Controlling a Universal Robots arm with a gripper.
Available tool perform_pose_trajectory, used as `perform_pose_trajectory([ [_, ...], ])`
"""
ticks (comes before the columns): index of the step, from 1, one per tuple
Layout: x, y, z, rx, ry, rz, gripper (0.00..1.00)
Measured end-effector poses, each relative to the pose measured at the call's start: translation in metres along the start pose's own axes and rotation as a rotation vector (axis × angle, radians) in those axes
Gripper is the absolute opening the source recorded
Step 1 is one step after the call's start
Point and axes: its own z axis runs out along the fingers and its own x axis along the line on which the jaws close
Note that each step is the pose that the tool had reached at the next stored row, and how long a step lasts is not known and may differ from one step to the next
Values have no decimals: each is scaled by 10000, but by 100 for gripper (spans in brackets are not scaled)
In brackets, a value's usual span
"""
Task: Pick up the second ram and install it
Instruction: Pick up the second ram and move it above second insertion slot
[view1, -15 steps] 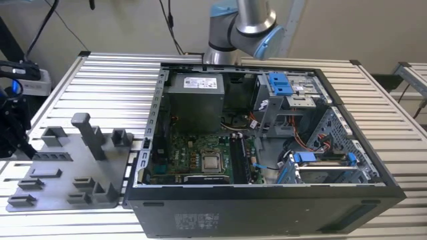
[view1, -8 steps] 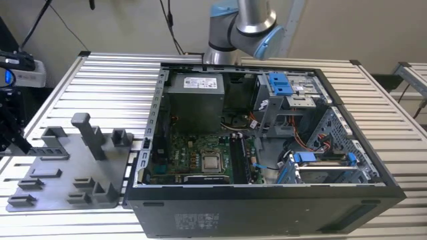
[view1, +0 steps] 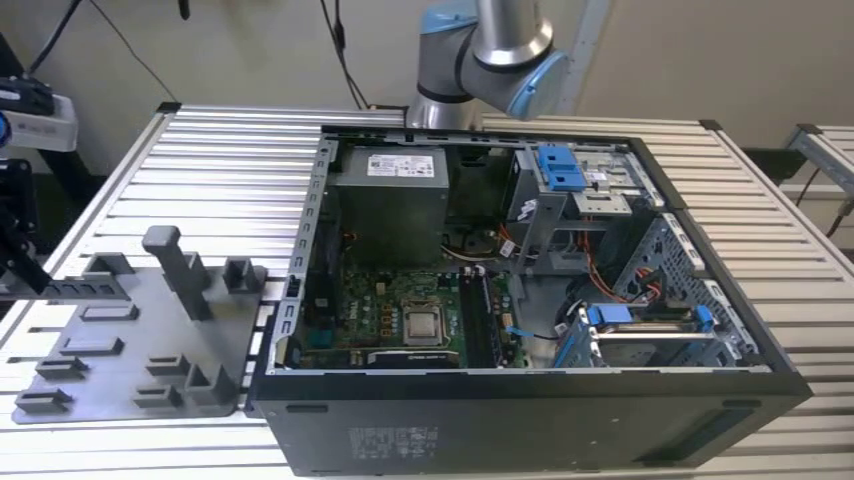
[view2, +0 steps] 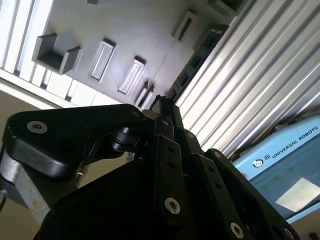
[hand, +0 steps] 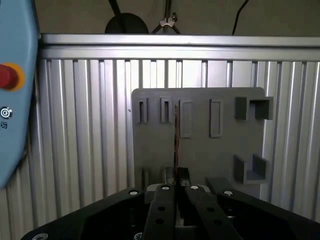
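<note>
A ribbed aluminium table (view1: 200, 150) carries an open computer case (view1: 534, 400) lying on its side, with a grey fixture plate (view1: 134, 330) just beside it on the exterior view's left. The motherboard (view1: 400, 310) lies exposed in the floor of the case.

In the first wrist view we look down past the pincer (hand: 177, 175) onto that same plate. Its fingers are drawn together around a thin dark strip seen edge-on, which we take to be the second ram (hand: 176, 135). The board sticks out beyond the fingertips, and the whole plate shows behind it, so we judge it held in the air well above the plate, apart from any holder. In the second wrist view the fingers likewise meet at a narrow point.

We would expect the board to be very light and stiff, but thin and fragile. Its chips and contact edge should not take any squeeze or scrape. The flat faces are smooth, so a narrow grip could let it pivot or slip. We judge the safest hold to be near the middle of its length, on the long edge away from the contacts, so that it stays square.
</note>
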Motion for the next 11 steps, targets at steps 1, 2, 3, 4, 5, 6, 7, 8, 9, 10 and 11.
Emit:
perform_pose_trajectory([
  [1, -1, -1, -29, 0, 0, 0, 14],
  [2, -2, -1, -57, -1, 1, 0, 14],
  [3, -2, -1, -85, 0, 0, 0, 14],
  [4, -3, -2, -114, 0, 0, 0, 14],
  [5, -4, -2, -143, 0, 0, 0, 14],
  [6, -4, -3, -173, 0, -1, 0, 14],
  [7, -5, -3, -208, -1, 0, 0, 14],
  [8, -6, -4, -242, -1, 0, 0, 14],
  [9, -7, -4, -275, 1, 0, 0, 14],
  [10, -8, -5, -308, 1, -1, 0, 14],
  [11, -8, -6, -342, -1, 1, -1, 14],
])
